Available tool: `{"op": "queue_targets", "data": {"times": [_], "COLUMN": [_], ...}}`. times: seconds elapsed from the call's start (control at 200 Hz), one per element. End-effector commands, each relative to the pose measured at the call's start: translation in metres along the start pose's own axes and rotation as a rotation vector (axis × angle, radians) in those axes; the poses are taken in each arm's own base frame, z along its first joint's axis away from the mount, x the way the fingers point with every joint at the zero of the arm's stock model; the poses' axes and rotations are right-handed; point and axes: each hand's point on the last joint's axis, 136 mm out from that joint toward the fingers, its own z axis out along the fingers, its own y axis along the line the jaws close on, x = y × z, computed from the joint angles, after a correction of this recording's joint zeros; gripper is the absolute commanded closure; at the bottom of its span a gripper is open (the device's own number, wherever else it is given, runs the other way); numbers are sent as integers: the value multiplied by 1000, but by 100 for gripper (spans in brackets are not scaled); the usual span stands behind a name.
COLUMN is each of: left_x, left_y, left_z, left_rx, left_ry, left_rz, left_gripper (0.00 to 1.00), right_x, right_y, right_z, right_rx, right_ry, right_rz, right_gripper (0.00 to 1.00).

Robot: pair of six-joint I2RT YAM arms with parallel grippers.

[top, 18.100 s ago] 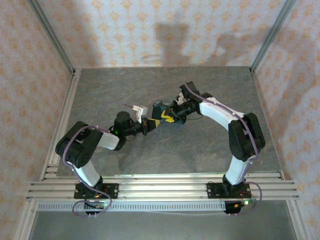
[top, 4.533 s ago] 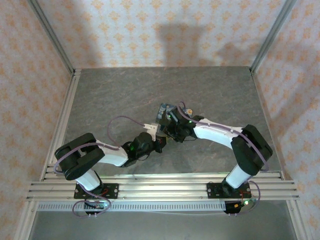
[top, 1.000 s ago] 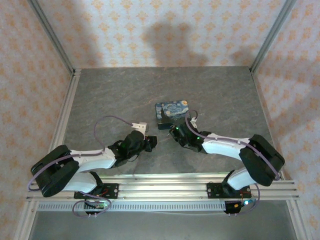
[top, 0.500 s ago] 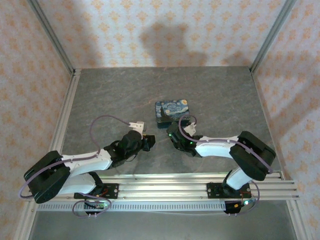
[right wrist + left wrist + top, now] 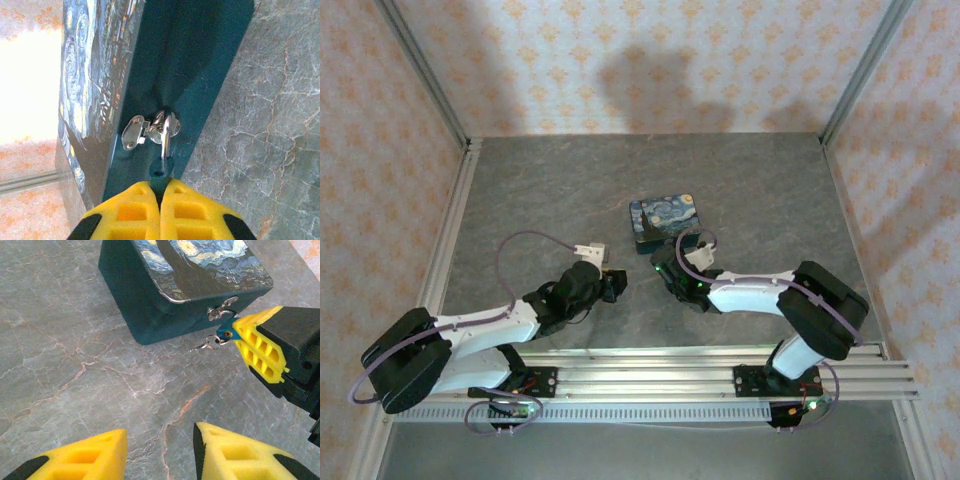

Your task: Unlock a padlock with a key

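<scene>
A dark blue box (image 5: 665, 220) with a swirly night-sky lid lies mid-table. On its front wall a silver hasp (image 5: 135, 131) carries the silver shackle (image 5: 166, 132) of a small blue padlock (image 5: 162, 167). My right gripper (image 5: 161, 186) is shut on the padlock's body, with the yellow fingers pressed together. Seen from the left wrist, the padlock (image 5: 226, 332) juts from those fingers, and the thin key (image 5: 210, 344) on a wire ring dangles beside it just above the table. My left gripper (image 5: 160, 450) stands open over bare stone, well short of the box (image 5: 170, 285).
The grey marbled tabletop (image 5: 540, 200) is bounded by aluminium rails at the left (image 5: 445, 250) and near edges and by patterned walls. Both arms lie low, with my left gripper (image 5: 610, 284) and right gripper (image 5: 665, 270) close together in front of the box.
The left arm has drawn slightly back and left. The right arm's elbow has swung in, while its gripper has moved a little left along the box front. The box has turned slightly counter-clockwise.
</scene>
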Motion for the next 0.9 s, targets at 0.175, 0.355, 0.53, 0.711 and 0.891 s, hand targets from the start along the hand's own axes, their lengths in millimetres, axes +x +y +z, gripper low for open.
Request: {"op": "queue_targets", "data": {"times": [0.175, 0.355, 0.53, 0.711, 0.891], "left_x": [1, -1, -2, -3, -4], "left_y": [13, 15, 17, 19, 21], "left_z": [-4, -9, -12, -14, -18], "left_rx": [-49, -57, -64, -70, -72], "left_ry": [-4, -12, -16, -22, -35], "left_rz": [15, 43, 44, 41, 33], "left_gripper": [60, 60, 59, 59, 59], "right_x": [-20, -23, -17, 1, -21], "right_y": [12, 10, 4, 8, 24], "right_z": [0, 4, 10, 33, 16], "right_rx": [-48, -52, -3, 16, -7], "right_ry": [-135, -161, -117, 65, 2], "right_rz": [19, 28, 20, 56, 15], "right_gripper": [100, 100, 100, 100, 100]}}
